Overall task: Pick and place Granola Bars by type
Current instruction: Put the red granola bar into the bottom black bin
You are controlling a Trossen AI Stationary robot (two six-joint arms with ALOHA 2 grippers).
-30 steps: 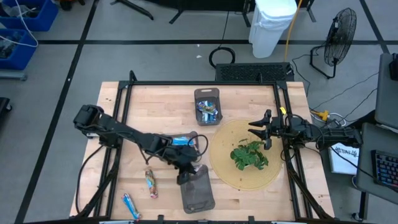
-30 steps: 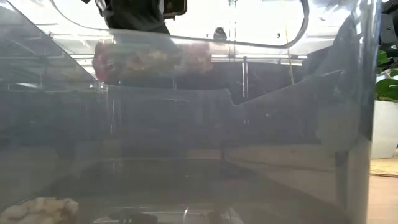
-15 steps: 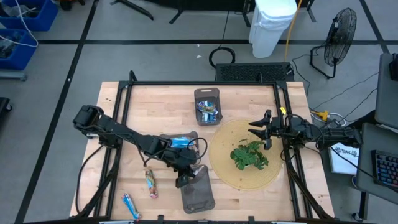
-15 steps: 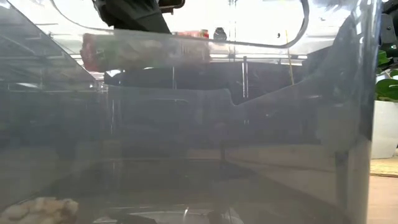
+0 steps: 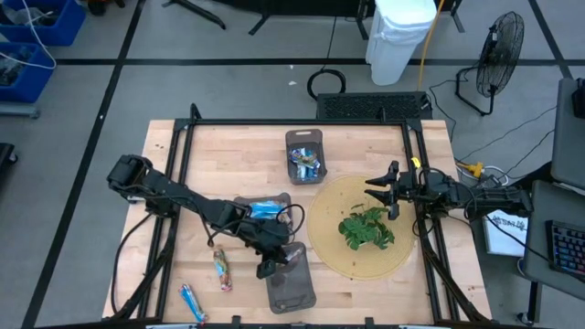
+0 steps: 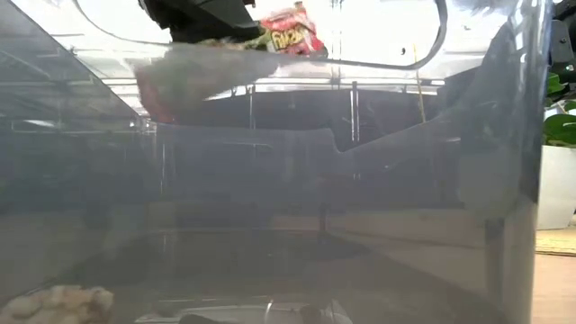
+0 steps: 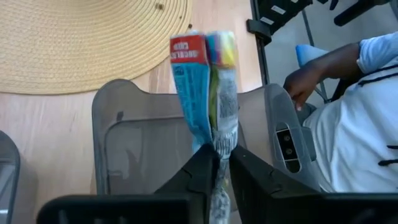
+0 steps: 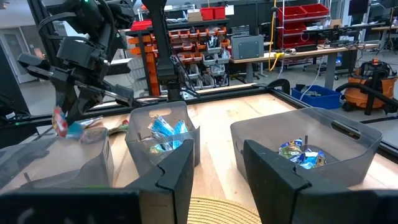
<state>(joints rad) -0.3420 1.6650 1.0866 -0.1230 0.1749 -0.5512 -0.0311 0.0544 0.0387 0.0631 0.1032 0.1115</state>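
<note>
The left tool (image 5: 271, 265) is clamped on one granola bar (image 7: 208, 93), pinching it near one end so that the wrapper stands out past the fingertips, directly over the near grey tray (image 5: 291, 283) at the bench's front edge. Over the last second the tool has crept from just beside the tray's back rim to a spot over its left rim, and in the low view the bar (image 6: 288, 29) has swung from lying level to tilting, its red printed end now up and clear of the tray wall. I judge that the carry is nearly done and the release into this tray is the step at hand; the bar hangs above the opening, not yet inside. Two more bars lie on the bench (image 5: 183, 164) to the left: a brownish one (image 5: 220, 269) and a blue one (image 5: 191, 302). The right tool (image 5: 391, 195) waits spread apart over the woven mat (image 5: 329, 239) beside the plant (image 5: 367, 227).
</note>
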